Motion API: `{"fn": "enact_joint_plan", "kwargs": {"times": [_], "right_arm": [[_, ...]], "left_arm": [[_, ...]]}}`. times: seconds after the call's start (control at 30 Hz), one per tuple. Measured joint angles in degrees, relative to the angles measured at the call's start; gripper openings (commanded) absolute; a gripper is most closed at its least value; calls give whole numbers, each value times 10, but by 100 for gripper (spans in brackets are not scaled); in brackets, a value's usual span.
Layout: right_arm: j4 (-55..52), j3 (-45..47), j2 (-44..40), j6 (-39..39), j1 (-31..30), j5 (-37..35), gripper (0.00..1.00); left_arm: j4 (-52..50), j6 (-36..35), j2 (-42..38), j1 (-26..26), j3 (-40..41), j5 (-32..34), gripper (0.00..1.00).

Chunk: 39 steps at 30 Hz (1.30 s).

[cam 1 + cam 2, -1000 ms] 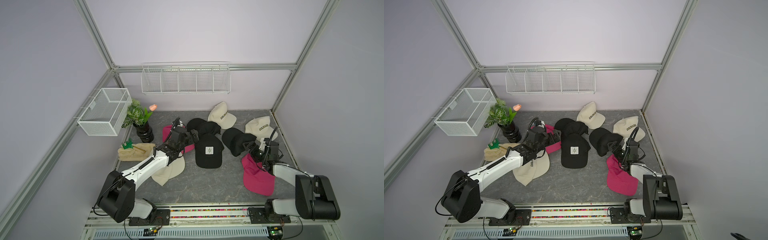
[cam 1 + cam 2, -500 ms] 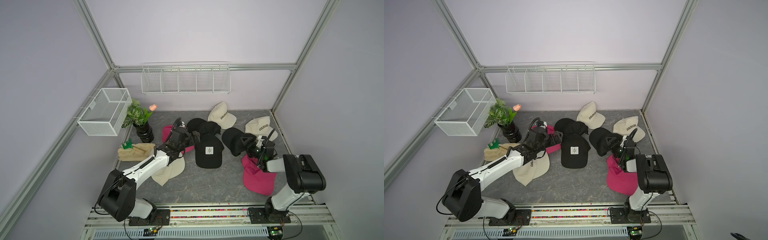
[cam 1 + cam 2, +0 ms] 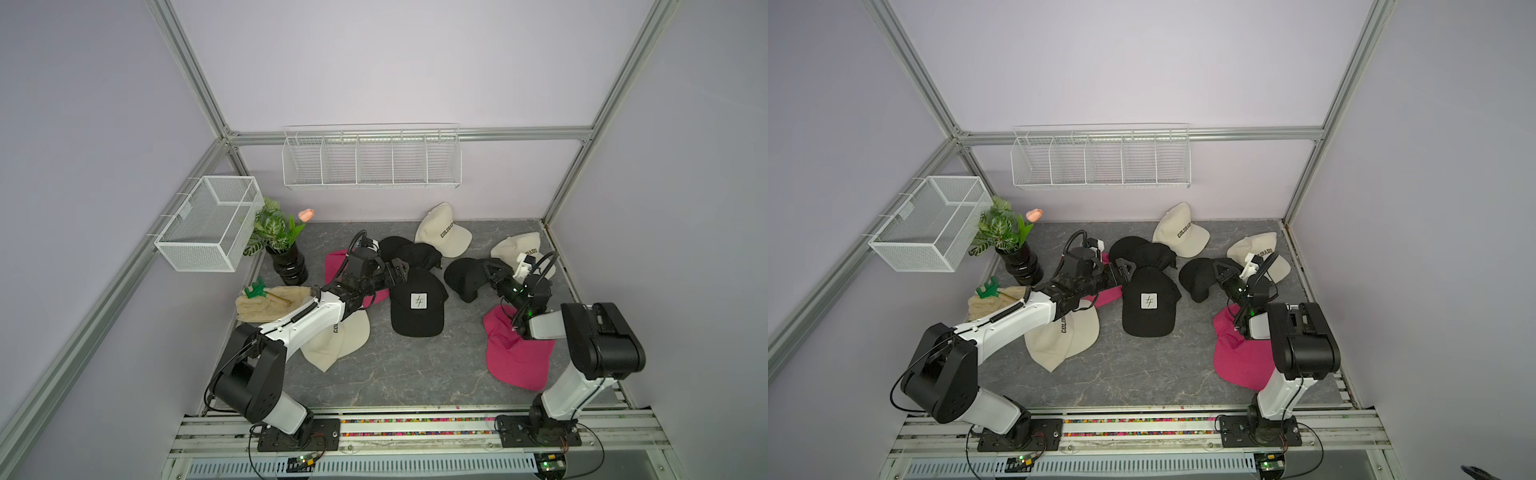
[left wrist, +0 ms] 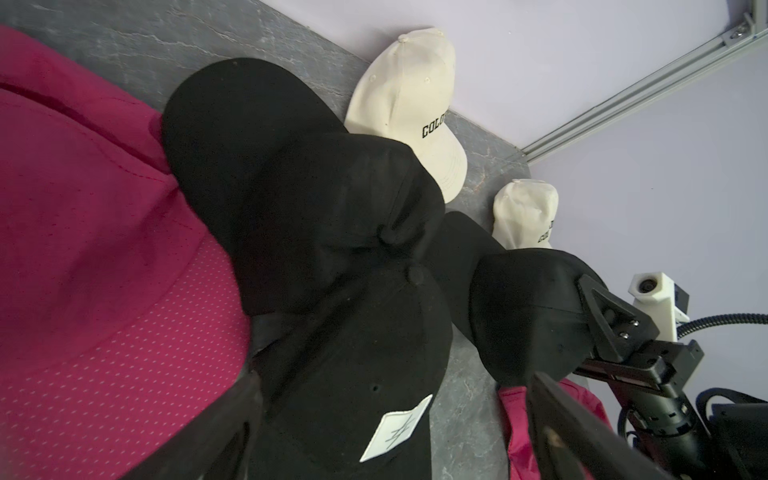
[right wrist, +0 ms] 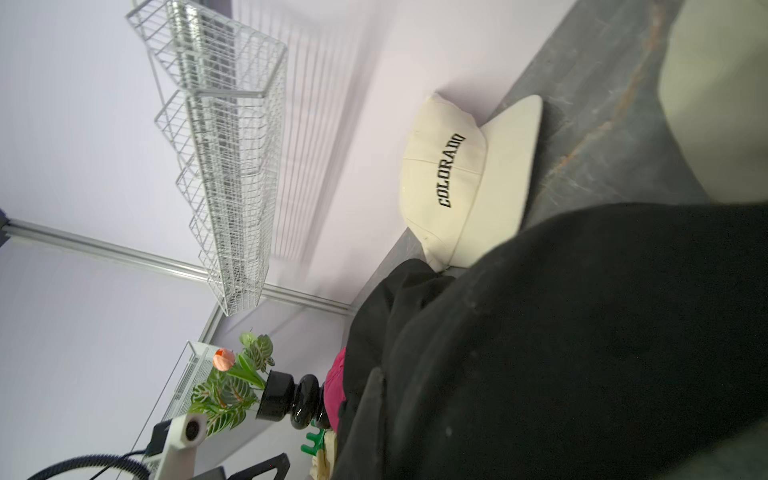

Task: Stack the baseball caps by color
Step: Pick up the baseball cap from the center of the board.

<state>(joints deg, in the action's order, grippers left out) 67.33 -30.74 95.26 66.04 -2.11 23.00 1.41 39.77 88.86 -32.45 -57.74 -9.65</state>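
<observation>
A: Where was the left gripper (image 3: 394,271)?
B: Left of centre, spread wide over the logo black cap (image 3: 417,307).
A: And the right gripper (image 3: 496,271)?
B: Pressed together, pinching the right black cap (image 3: 465,279), right of centre.

We count 3 cream caps (image 3: 442,232), 3 black caps (image 3: 415,326), 2 pink caps (image 3: 517,357), 2 wire baskets (image 3: 370,166), 1 potted plant (image 3: 278,237), 1 folded towel (image 3: 266,305).

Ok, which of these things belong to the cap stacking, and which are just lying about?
Job: three cream caps; three black caps; two pink caps.
Lying about: potted plant, folded towel, green toy, mesh basket, wire wall rack.
</observation>
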Motion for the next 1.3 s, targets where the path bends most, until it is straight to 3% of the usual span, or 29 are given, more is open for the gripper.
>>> {"fn": "enact_joint_plan", "kwargs": {"times": [0.37, 0.67, 1.07, 1.13, 1.23, 1.3], "right_arm": [[-105, -116, -179, -95, -49, 57, 7], [-102, -145, -185, -123, -61, 194, 7], [54, -165, -166, -83, -108, 298, 7], [77, -167, -155, -72, -112, 307, 6], [97, -169, -137, -61, -113, 316, 7], [103, -169, -124, -56, -113, 322, 12]], "left_arm": [[99, 60, 77, 40, -102, -199, 100], [168, 106, 111, 45, -148, -345, 100], [201, 115, 111, 45, -160, -419, 99], [217, 119, 111, 45, -159, -433, 90], [247, 124, 111, 45, -150, -453, 70], [258, 125, 109, 45, -138, -463, 47]]}}
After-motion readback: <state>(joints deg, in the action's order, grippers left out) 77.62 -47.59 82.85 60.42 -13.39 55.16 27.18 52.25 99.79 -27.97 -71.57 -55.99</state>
